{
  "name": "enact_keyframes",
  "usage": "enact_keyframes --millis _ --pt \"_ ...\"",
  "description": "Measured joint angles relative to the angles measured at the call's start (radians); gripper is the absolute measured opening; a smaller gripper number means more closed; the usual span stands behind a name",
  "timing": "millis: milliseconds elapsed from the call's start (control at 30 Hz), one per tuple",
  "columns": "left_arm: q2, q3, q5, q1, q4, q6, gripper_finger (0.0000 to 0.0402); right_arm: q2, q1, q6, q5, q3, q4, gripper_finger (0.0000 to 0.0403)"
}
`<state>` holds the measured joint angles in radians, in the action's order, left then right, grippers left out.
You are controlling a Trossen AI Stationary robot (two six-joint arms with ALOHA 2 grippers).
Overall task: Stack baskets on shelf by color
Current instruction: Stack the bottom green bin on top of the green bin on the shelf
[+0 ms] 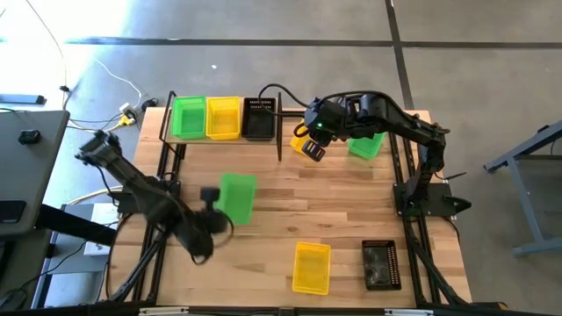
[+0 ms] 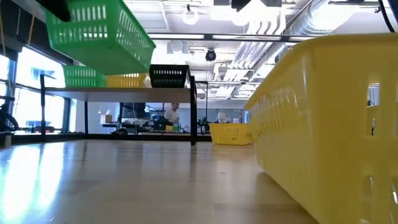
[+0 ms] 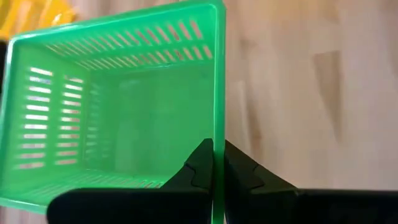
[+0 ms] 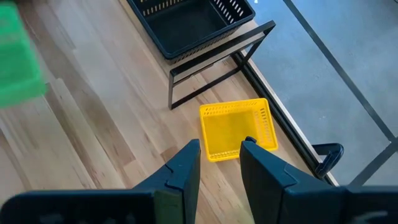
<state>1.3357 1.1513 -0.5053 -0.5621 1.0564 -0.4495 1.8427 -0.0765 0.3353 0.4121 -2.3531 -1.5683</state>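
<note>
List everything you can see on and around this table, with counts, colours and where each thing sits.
Green perforated plastic baskets: three; shelf's left end, held aloft mid-table, far right.
Yellow perforated plastic baskets: three; shelf's middle, beside shelf's right end, near edge.
Black perforated plastic baskets: two visible; shelf's right end, near right corner.
Light-wood shelf with black uprights: one, far left.
Wooden table: one.
Left claw: shut on the lifted green basket's wall.
Right claw: open, above a yellow basket.

The light-wood counter (image 1: 272, 211) carries a shelf (image 1: 219, 140) along its far edge — holding a green basket (image 1: 188, 118), a yellow basket (image 1: 223, 118) and a black basket (image 1: 259, 118) (side by side). Near the front edge lie another yellow basket (image 1: 311, 267) and another black basket (image 1: 381, 264).
</note>
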Motion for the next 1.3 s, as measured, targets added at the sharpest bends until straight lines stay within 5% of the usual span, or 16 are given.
enact_keyframes --millis 167,500,900,1300 --pt "-0.197 -0.086 0.006 0.081 0.024 0.023 0.0000 0.000 0.000 0.004 0.000 0.000 0.002 0.0099" --pt "-0.458 -0.049 0.007 0.256 0.192 0.181 0.0000 0.000 -0.002 0.008 0.000 0.000 0.009 0.0099" --pt "-0.511 0.033 -0.008 0.493 0.410 0.471 0.0000 0.000 -0.002 0.024 0.000 0.000 0.009 0.0099" --pt "-0.559 0.043 0.003 0.783 0.421 0.784 0.0000 0.000 -0.002 0.004 0.002 0.000 0.010 0.0099"
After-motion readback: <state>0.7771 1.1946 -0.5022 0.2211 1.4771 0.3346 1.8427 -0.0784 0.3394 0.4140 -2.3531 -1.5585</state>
